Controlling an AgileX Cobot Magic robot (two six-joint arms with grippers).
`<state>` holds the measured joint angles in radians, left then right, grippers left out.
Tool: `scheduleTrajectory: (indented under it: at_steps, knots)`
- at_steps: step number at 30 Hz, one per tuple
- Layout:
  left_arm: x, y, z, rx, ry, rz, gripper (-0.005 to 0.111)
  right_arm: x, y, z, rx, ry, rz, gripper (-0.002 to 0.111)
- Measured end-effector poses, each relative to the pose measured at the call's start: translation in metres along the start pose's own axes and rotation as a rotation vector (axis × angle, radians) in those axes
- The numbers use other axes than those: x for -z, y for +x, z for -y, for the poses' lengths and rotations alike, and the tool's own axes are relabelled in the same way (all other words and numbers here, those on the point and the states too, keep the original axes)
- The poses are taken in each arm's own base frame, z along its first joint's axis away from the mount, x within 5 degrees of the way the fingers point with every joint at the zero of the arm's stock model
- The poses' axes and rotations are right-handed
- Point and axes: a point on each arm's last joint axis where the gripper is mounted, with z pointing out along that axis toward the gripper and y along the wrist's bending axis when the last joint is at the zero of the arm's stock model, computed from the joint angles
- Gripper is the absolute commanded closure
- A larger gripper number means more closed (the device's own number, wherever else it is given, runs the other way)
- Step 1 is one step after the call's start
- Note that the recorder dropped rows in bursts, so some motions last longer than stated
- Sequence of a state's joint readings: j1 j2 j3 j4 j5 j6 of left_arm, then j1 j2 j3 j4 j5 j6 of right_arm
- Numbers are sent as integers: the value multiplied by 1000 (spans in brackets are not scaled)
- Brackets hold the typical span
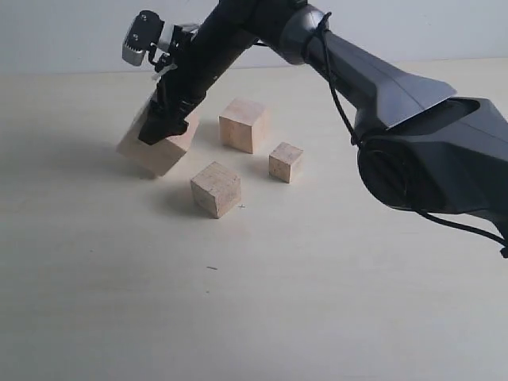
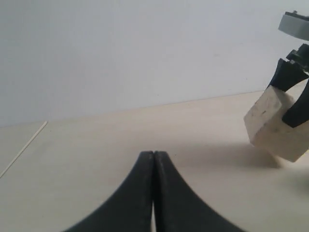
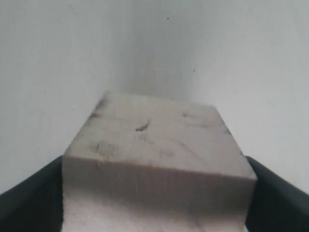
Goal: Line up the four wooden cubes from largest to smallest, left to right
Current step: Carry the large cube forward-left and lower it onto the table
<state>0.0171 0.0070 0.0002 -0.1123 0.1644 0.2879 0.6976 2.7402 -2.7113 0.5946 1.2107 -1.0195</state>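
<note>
In the exterior view, the black right end effector [image 1: 165, 125] was over the left of the pale bench [image 1: 333, 302], pinching the largest pale unpainted wooden cube [image 1: 156, 148] at a tilt. A rear pale wooden cube [image 1: 244, 124], a front pale wooden cube [image 1: 216, 189] and the smallest pale wooden cube [image 1: 286, 162] sat apart to its right. In the left wrist view, the black left end effector [image 2: 153, 193] was pressed together above bare bench, and in the right wrist view the largest cube filled the gap between two black fingers [image 3: 29, 203].
</note>
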Motion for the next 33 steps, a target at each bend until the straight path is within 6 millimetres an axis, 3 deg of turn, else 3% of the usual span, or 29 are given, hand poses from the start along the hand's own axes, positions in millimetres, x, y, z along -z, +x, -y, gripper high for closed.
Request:
scheduleTrajectory:
  at_steps: [4,9,16,22,33]
  knots:
    - [0,0,0,0,1,-2,107,7,-3,-1,-62,15,-20,106]
    - [0,0,0,0,1,-2,107,-2,-8,-10,-72,16,-60,106]
    - [0,0,0,0,1,-2,107,-36,-37,-57,-19,15,-165,106]
    - [0,0,0,0,1,-2,107,-57,-44,-86,19,6,-235,106]
    - [0,0,0,0,1,-2,107,-62,-44,-91,-9,2,-237,106]
